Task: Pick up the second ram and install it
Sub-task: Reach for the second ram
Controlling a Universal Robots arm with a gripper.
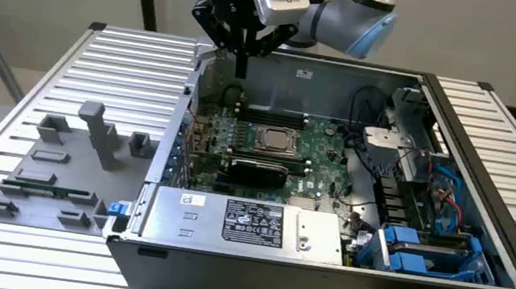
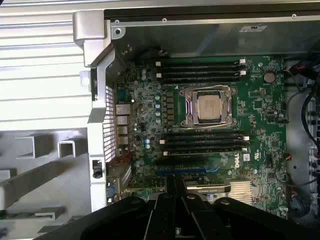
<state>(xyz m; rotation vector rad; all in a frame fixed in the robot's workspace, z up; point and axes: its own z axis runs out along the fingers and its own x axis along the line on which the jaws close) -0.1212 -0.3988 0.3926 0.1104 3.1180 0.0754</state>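
Observation:
A thin green ram stick (image 1: 45,190) lies flat in the grey holder plate (image 1: 34,216) on the slatted table, at the exterior view's left. My gripper (image 1: 240,65) hangs over the back left corner of the open computer case (image 1: 320,284), far from that stick. Its dark fingers are pressed together with nothing seen between them. In the wrist view the gripper (image 2: 175,180) points down at the green motherboard (image 2: 260,100), near the long black slots (image 2: 205,142) beside the processor socket (image 2: 209,106).
Grey upright holder blocks (image 1: 100,135) stand on the plate. Inside the case are a silver power supply (image 1: 240,222), blue drive carriers (image 1: 419,251), cables (image 1: 445,193) and a second pair of black slots (image 2: 200,70). The case's metal wall (image 2: 97,100) stands between board and holder.

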